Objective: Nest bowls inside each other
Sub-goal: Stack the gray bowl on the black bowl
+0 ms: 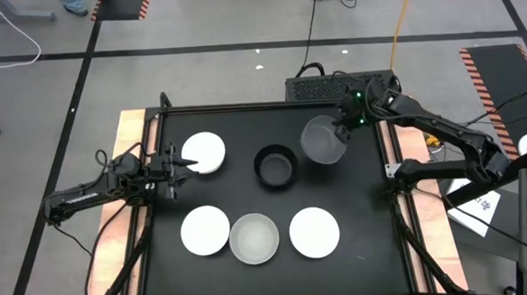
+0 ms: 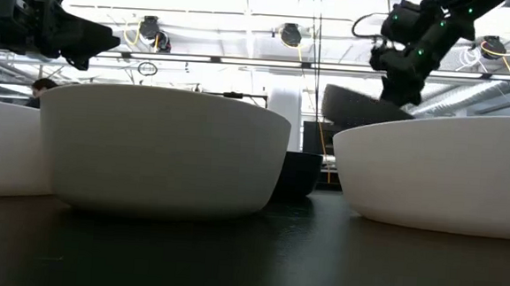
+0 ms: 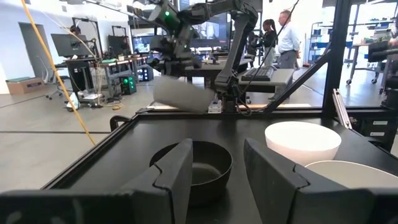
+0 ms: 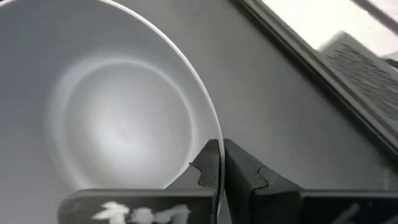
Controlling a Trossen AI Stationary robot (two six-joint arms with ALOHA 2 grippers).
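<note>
My right end effector (image 4: 219,163) pinches dark grey round bowl (image 1: 322,139) rim, airborne; keep level, centre over black round bowl (image 1: 275,165) w/ slow descent.

Even overhead light on the high view; blown-out ceiling glare and blurred near bowls (image 2: 162,146) low down.

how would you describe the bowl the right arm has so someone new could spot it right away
Start at the black table and go to its far right corner, where the right gripper pinches a rim. That is the dark grey bowl, raised off the surface beside the black bowl. It is the only bowl held, and greyer than its black neighbour.
</note>
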